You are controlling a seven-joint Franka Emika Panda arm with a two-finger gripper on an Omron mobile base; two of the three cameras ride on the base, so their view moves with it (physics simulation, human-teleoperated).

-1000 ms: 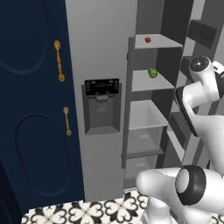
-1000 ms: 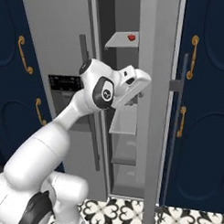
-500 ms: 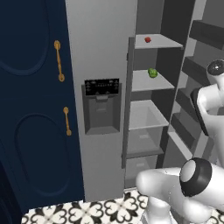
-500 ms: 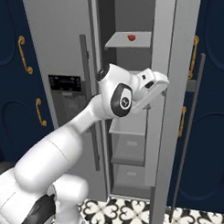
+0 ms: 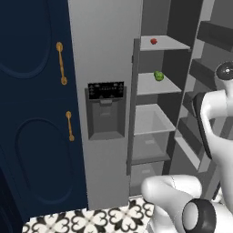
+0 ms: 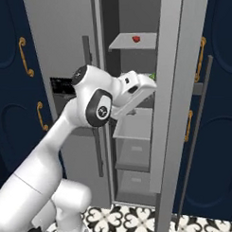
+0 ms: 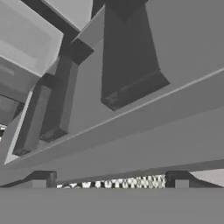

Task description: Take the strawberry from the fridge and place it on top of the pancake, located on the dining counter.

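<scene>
**Fridge open, strawberry on top shelf, arm at the doorway**

Fridge (image 5: 107,68) stands w/ its right door swung open; left door w/ black dispenser panel (image 5: 106,110) is closed. Pale grey shelves are stacked inside. The strawberry (image 5: 154,41) sits on the top shelf (image 5: 166,44), small and red, toward the shelf's back-left in the left base view; in the right base view it shows on the same shelf, high up between the door edges. One shelf down lies a green rounded item (image 5: 158,75), apart from the strawberry, not touching it.

The arm rises from the base and bends into the fridge opening. In the right base view the white wrist and hand (image 6: 146,83) reach toward the mid shelves, below the strawberry's shelf and well short of the fruit; the hand's front end is cut off behind the open door's edge. Fingers not visible there, so can't tell whether they're apart or together. Hand cam looks along grey door shelving and panels at a steep tilt, w/ two dark finger tips (image 7: 40,180) at the bottom, spread wide apart across the view; nothing seen between them.

Navy cabinets w/ gold handles (image 5: 60,63) flank the fridge on both sides. Floor is black-and-white patterned tile (image 6: 121,217).
</scene>
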